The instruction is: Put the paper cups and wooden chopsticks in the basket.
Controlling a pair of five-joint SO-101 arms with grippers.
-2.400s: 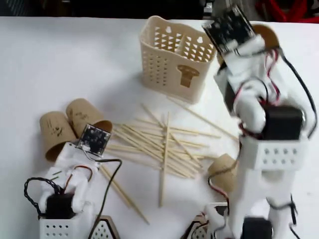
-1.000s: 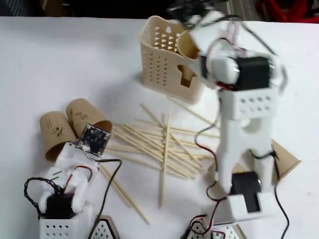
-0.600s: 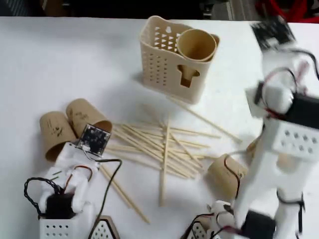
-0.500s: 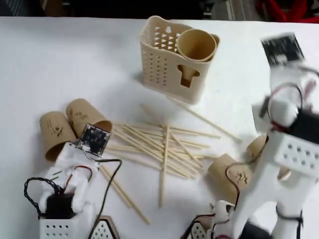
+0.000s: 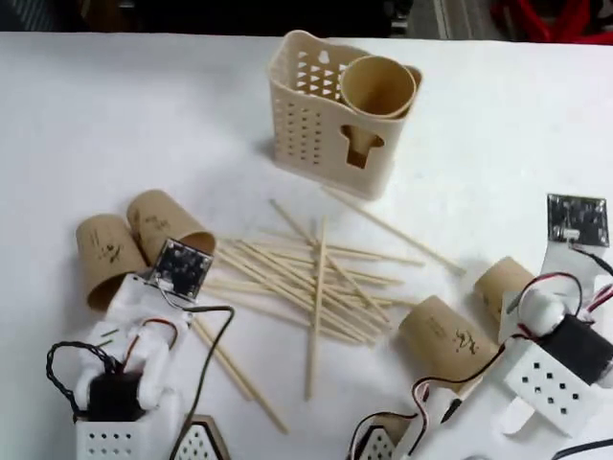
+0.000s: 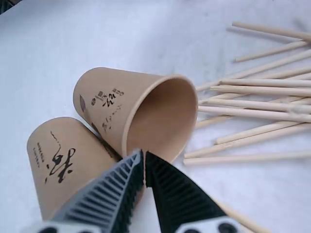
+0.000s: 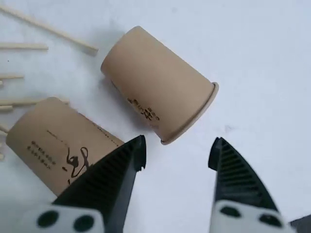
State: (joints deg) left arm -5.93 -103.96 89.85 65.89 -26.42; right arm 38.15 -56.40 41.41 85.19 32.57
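The right gripper (image 7: 177,145) has swung back from the basket (image 5: 316,125), where an upright cup (image 5: 378,86) now stands. Its jaws are spread over two tipped cups (image 7: 155,104) lying side by side, with bare table beyond. The left gripper (image 6: 144,158) is closed beside two more fallen cups (image 6: 141,111). The chopsticks (image 5: 306,278) sprawl mid-table, mostly running left to right.

Robotics lab bench, by looks: white table top (image 5: 105,125), white perforated plastic arm housing with exposed wires (image 5: 551,383), bare dark circuit board (image 5: 578,219), red cable-like tangle (image 5: 551,19) at dark back edge.
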